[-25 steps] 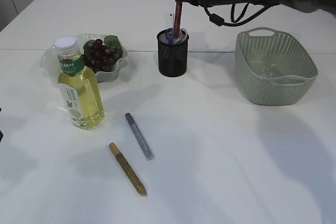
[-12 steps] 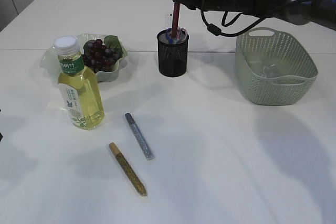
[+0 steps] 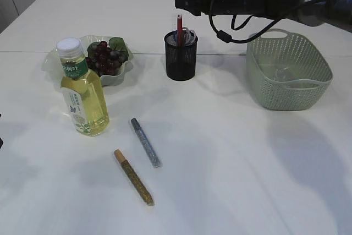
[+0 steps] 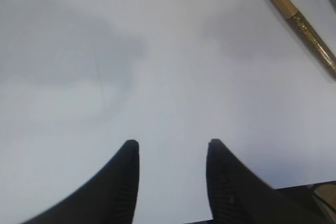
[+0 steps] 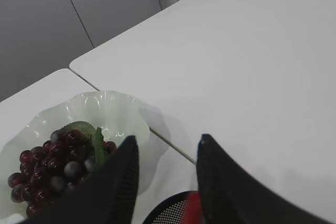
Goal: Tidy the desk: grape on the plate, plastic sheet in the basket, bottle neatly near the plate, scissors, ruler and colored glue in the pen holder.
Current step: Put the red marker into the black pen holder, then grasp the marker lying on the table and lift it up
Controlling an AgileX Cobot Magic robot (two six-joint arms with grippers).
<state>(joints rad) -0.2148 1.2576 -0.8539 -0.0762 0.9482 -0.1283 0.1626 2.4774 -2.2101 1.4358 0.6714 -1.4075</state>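
Above the pen holder (image 3: 181,55): right tool (image 3: 180,1) spread and empty, red glue (image 3: 179,29) upright inside the holder. Well above the counter (image 3: 220,152): left tool (image 4: 170,148) spread, empty, gold glue (image 4: 304,32) nearby. Grape (image 3: 104,56) on the plate (image 3: 124,70), bottle (image 3: 82,89) just beside.

Grapes (image 3: 105,56) sit on the plate (image 3: 124,70), upper left; bottle (image 3: 83,89) upright just below. Red glue (image 3: 179,27) stands in the pen holder (image 3: 181,56); silver (image 3: 146,142) and gold glue (image 3: 133,177) lie lower centre.
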